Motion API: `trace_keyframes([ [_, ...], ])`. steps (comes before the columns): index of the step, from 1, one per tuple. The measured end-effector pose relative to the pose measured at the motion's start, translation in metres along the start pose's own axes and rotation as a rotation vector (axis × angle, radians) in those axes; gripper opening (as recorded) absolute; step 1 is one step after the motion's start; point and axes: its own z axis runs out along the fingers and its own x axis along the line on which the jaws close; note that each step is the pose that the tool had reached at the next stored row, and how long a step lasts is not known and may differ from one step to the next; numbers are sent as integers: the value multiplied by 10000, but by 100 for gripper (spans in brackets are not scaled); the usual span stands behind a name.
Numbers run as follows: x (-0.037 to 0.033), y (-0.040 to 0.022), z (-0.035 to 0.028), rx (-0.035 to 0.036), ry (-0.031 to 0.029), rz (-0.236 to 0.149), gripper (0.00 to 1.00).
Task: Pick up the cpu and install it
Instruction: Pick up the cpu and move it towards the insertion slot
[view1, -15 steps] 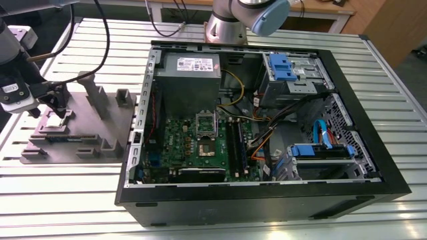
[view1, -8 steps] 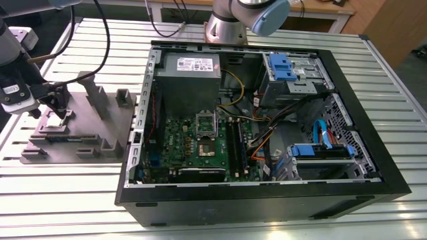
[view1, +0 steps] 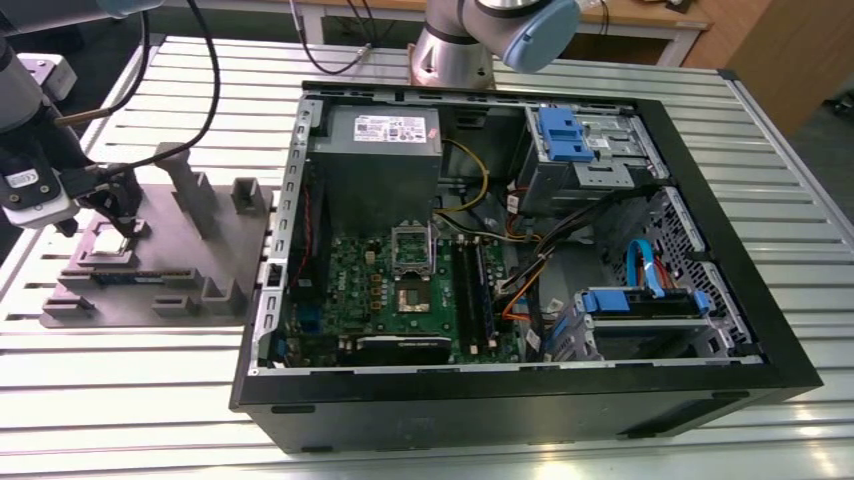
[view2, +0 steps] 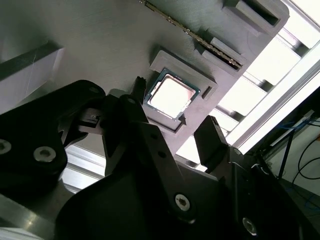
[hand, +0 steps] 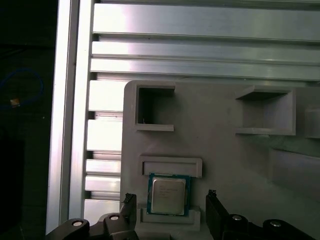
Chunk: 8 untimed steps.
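so, the cpu lies flat, shiny top up, in a square pocket of the grey tray, at the exterior view's left on the slatted metal bench. the gripper hangs just over it, fingers spread to either side, clear of the chip's edges. right of the tray stands the open computer case, with the motherboard socket inside.

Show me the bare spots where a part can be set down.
Bare table slats lie in front of the tray and behind it in the exterior view. Crowded: the case, and the tray around the cpu, which the open gripper straddles.
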Motion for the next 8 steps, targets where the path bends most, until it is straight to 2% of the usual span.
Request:
trace_keyframes([
  [8, 1, 1, 6, -1, -2, 37, 66],
])
